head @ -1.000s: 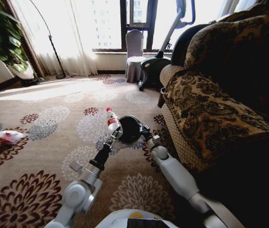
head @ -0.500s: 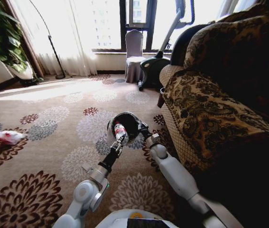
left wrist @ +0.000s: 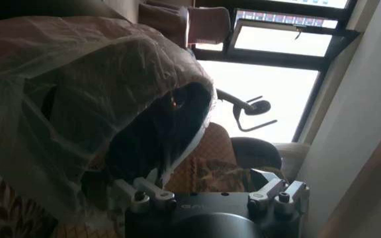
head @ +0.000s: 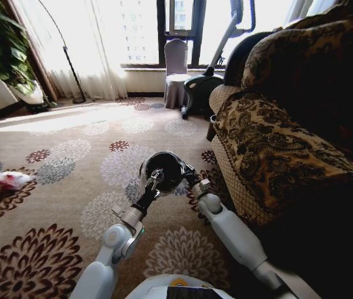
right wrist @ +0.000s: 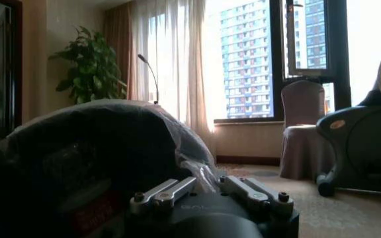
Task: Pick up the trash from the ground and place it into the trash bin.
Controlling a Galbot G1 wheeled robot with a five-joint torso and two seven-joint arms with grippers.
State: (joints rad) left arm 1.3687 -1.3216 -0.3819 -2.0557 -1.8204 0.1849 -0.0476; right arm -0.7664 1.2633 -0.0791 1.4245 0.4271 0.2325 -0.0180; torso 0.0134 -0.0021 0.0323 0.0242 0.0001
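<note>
The trash bin, black with a crinkly whitish liner, is held tilted above the carpet in front of me. My right gripper is shut on its rim; in the right wrist view the gripper pinches the liner, with the trash bin close beside it. My left gripper hangs at the bin's mouth, open with nothing in it. In the left wrist view the left gripper faces the lined trash bin. One piece of trash, a pink and white crumpled wrapper, lies on the carpet far to the left.
A large patterned sofa fills the right side, close to my right arm. An exercise machine and a covered chair stand by the window. A floor lamp and a potted plant are at the back left.
My left gripper carried a plastic bottle from beside the bin to its mouth. The bottle is no longer in the gripper, which now stands open at the opening.
</note>
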